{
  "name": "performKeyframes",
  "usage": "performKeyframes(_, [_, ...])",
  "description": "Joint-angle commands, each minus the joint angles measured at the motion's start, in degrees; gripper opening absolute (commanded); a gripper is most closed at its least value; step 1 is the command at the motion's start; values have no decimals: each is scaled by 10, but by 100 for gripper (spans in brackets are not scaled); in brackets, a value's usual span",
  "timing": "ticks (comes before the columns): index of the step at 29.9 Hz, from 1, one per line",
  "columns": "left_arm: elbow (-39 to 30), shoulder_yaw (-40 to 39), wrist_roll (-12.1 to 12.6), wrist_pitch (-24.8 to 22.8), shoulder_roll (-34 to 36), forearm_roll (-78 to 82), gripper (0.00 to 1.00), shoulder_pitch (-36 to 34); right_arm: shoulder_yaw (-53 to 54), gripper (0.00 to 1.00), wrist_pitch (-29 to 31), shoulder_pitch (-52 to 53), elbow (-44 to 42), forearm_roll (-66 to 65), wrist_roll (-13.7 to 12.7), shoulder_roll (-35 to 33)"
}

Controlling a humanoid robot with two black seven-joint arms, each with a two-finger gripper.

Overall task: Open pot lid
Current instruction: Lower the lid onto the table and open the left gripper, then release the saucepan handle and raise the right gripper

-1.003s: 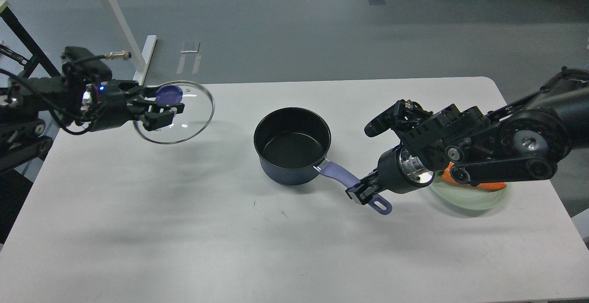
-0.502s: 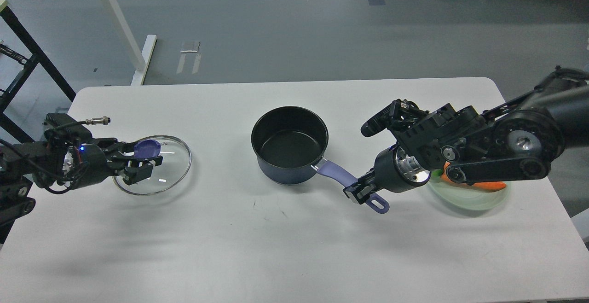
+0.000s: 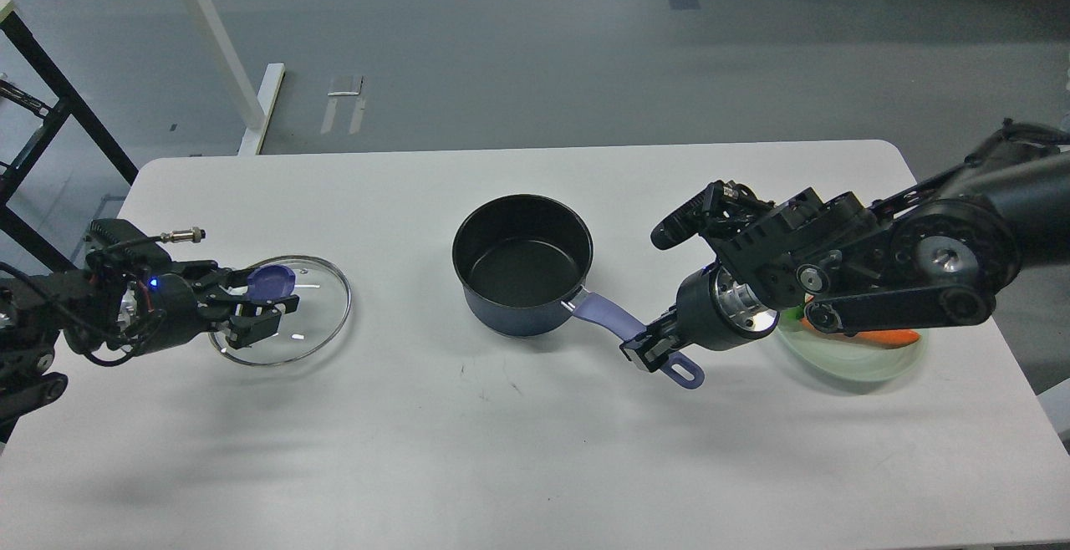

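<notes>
A dark blue pot (image 3: 522, 264) stands uncovered near the middle of the white table (image 3: 501, 450), its purple handle (image 3: 614, 322) pointing right and toward me. My right gripper (image 3: 648, 348) is shut on that handle. A round glass lid (image 3: 313, 316) with a purple knob (image 3: 272, 281) is at the left, low at the tabletop. My left gripper (image 3: 259, 303) is shut on the lid's knob.
A pale green plate (image 3: 869, 358) with something orange on it lies at the right, partly hidden behind my right arm. A white table leg and a black frame stand beyond the table's left end.
My left gripper has carried the lid down and to the left, from high above the table's far left to low at the tabletop. The pot and right gripper shifted slightly left.
</notes>
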Motion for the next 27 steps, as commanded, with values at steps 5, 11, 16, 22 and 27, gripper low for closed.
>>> performKeyframes(5, [0, 0, 0, 3, 1, -1, 76, -1, 0, 26, 1, 0, 0, 2, 0, 0])
performKeyframes(11, [0, -35, 0, 2, 6, -59, 94, -16, -2, 53, 3, -1, 2, 5, -1, -9])
performKeyframes(16, [2, -68, 0, -1, 7, -211, 99, -24, 10, 87, -1, -3, 0, 6, 0, -13])
performKeyframes(22, [21, -76, 0, -5, 3, -352, 99, -53, 37, 96, -2, 1, 0, 20, 3, -40])
performKeyframes(27, [24, -115, 0, -21, -5, -527, 99, -54, 118, 97, -2, 1, -6, 68, 5, -112])
